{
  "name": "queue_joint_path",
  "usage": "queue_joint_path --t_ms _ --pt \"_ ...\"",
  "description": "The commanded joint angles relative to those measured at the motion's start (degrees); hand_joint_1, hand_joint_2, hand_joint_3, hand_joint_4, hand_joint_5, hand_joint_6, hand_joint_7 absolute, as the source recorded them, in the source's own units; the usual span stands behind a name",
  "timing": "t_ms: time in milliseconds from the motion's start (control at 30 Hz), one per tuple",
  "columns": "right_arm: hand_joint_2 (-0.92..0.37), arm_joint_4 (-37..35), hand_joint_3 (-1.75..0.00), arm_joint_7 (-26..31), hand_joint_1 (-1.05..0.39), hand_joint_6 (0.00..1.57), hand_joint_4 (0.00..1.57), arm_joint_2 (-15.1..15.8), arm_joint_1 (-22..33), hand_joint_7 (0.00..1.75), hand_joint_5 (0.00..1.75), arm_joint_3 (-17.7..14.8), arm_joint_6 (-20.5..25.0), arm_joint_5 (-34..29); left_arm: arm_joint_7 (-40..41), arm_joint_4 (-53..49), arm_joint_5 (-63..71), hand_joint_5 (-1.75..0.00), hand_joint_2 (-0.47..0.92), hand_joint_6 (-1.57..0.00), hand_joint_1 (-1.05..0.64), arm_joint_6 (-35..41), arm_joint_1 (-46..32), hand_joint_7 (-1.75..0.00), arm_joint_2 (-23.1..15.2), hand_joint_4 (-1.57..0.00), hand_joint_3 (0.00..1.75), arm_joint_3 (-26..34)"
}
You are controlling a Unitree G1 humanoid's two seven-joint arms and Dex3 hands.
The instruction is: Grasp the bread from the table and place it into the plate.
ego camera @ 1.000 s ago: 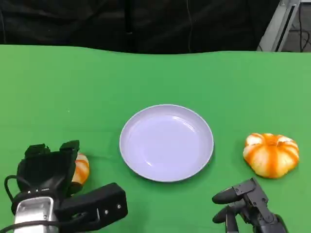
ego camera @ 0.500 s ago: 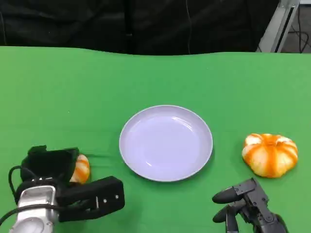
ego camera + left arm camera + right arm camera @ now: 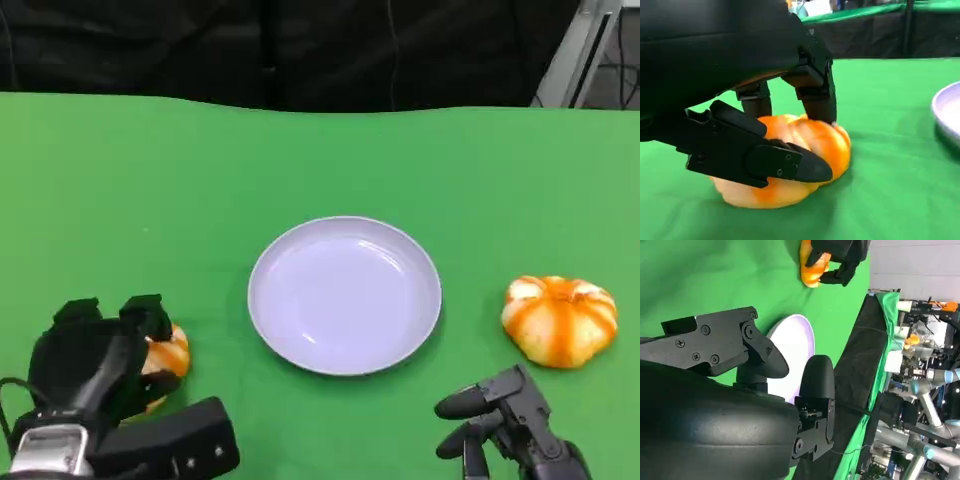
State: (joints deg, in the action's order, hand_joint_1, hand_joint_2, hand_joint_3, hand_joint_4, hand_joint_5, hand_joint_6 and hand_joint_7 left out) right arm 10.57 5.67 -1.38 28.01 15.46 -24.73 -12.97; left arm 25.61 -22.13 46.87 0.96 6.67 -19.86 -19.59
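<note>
Under the left hand (image 3: 95, 355) the bread (image 3: 790, 165) sits gripped on the tabletop (image 3: 320, 160) — next, likely, a lift toward the plate (image 3: 345, 295) beside it.

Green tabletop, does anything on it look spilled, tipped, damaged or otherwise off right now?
Nothing stands out. The round lavender plate sits flat and empty on the green table. One orange-striped bread roll lies intact to its right; the other orange bread roll sits whole on the cloth under the left hand, whose fingers touch it.

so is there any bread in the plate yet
No, the plate holds nothing; one bread sits under the left hand, off the plate.
</note>
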Motion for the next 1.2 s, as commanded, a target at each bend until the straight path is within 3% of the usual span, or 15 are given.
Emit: queue_joint_path --t_ms 33,267,500,600,800,1200 --pt "-0.92 0.69 -0.99 0.31 -0.07 0.01 0.15 0.12 0.13 1.75 1.75 -0.27 0.14 -0.08 11.06 -2.86 -0.36 -1.75 0.67 -0.61 -0.27 -8.78 -0.58 -1.75 -0.65 -0.81 0.97 0.31" --pt "-0.92 0.8 -1.0 0.61 -0.07 0.01 0.15 -0.14 0.1 1.75 1.75 -0.1 0.5 -0.43 17.89 -5.66 1.67 -1.75 0.65 -0.61 -0.26 -14.16 1.0 -1.75 -1.31 -0.82 1.04 -0.87" --pt "-0.92 0.77 -1.0 0.88 -0.07 0.01 0.15 -0.08 -0.01 1.75 1.75 -0.13 0.43 -0.92 19.21 -5.61 2.64 -1.75 0.64 -0.61 -0.26 -15.43 1.89 -1.75 -1.27 -0.83 1.06 -1.35" --pt "-0.92 1.04 -1.0 1.0 -0.06 0.01 0.16 -0.13 0.04 1.75 1.75 -0.09 0.85 -1.17 20.97 -4.08 4.22 -1.75 0.52 -0.64 -0.25 -16.72 3.22 -1.75 -0.91 -0.88 1.17 -2.18" --pt "-0.92 0.91 -0.99 0.81 -0.07 0.01 0.15 -0.22 0.07 1.75 1.75 0.15 0.63 -0.5 21.21 -2.39 5.14 -1.75 0.51 -0.64 -0.25 -17.22 4.44 -1.75 -0.2 -0.9 1.2 -2.75" --pt "-0.92 1.7 -1.0 0.93 -0.08 0.01 0.14 -0.85 0.96 1.75 1.75 1.19 1.48 -0.4 16.21 -3.42 5.36 -1.75 0.45 -0.68 -0.25 -15.71 13.19 -1.75 6.9 -0.92 1.23 -6.53"
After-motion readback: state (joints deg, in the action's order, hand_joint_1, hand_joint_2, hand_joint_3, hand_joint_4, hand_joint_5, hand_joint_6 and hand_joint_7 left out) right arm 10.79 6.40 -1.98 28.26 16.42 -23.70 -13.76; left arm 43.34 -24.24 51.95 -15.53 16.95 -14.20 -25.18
